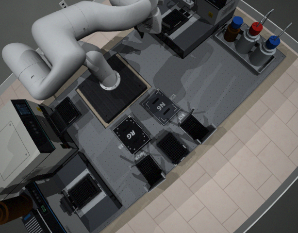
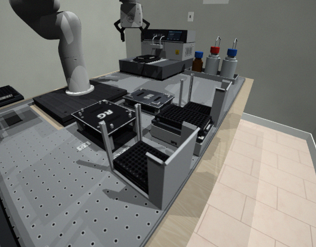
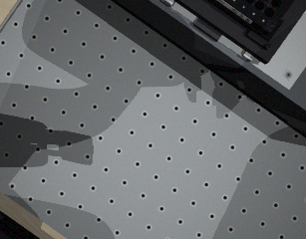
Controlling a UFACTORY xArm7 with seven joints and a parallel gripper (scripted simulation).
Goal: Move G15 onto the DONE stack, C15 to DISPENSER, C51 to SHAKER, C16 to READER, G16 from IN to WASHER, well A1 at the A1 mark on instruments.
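My gripper (image 2: 132,34) is open and empty. It hangs high above the deck, just left of the back instrument (image 2: 153,64), and also shows in the top view (image 1: 144,29). A black plate (image 1: 172,21) sits on that instrument's carrier; its corner shows in the wrist view (image 3: 244,12). Another black plate (image 1: 66,110) sits on the tray of the big box at the left. A third (image 1: 82,191) sits on the front-left instrument. A fourth (image 1: 172,147) sits on the low unit between the two racks. The racks (image 1: 194,127) (image 1: 150,171) hold black plates. No plate labels are readable.
Nest N6 (image 1: 160,106) and nest RG (image 1: 131,134) stand empty mid-deck. The arm's base (image 1: 109,84) is on a dark plinth. Three bottles (image 1: 253,40) stand in a tray at the back right. The rack walls and posts (image 2: 176,156) stand tall near the front edge.
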